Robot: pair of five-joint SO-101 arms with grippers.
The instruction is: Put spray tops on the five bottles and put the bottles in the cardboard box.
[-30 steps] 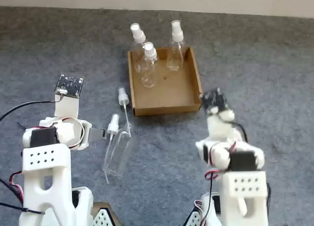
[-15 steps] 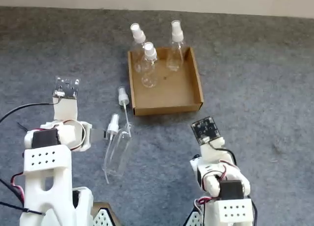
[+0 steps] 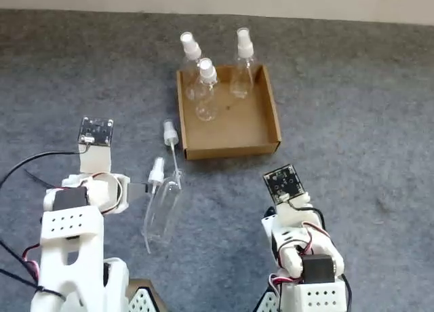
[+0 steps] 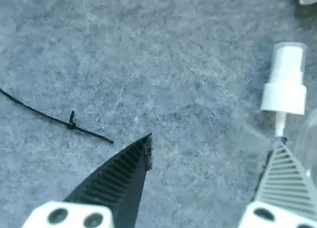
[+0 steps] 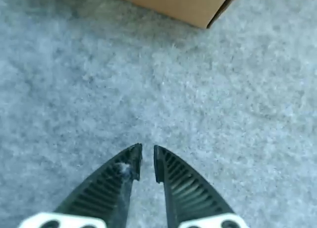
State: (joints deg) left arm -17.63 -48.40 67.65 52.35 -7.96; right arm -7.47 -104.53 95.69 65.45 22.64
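Over the grey table [image 4: 99,49], found the left claw [image 4: 214,140] gaping, a spray top [image 4: 283,84] beside one tip. From above, picked out a bottle [image 3: 163,207] lying outside the cardboard box [image 3: 230,149] (three capped bottles [image 3: 205,88] upright at it). Found the right claw [image 5: 147,161] closed, drawn back from the box since a second ago.

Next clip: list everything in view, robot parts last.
box: 1, brown cardboard, far middle of the carpet.
standing bottles: 3, clear with white tops, upright at the box's back.
lying bottle: 1, clear, on the carpet near the box's left front corner.
spray tops: 2, white, loose, between box and lying bottle.
wire: 1, black, on the carpet.
carpet: 1, grey.
left gripper: open, beside a spray top.
right gripper: shut, over the carpet near the box.
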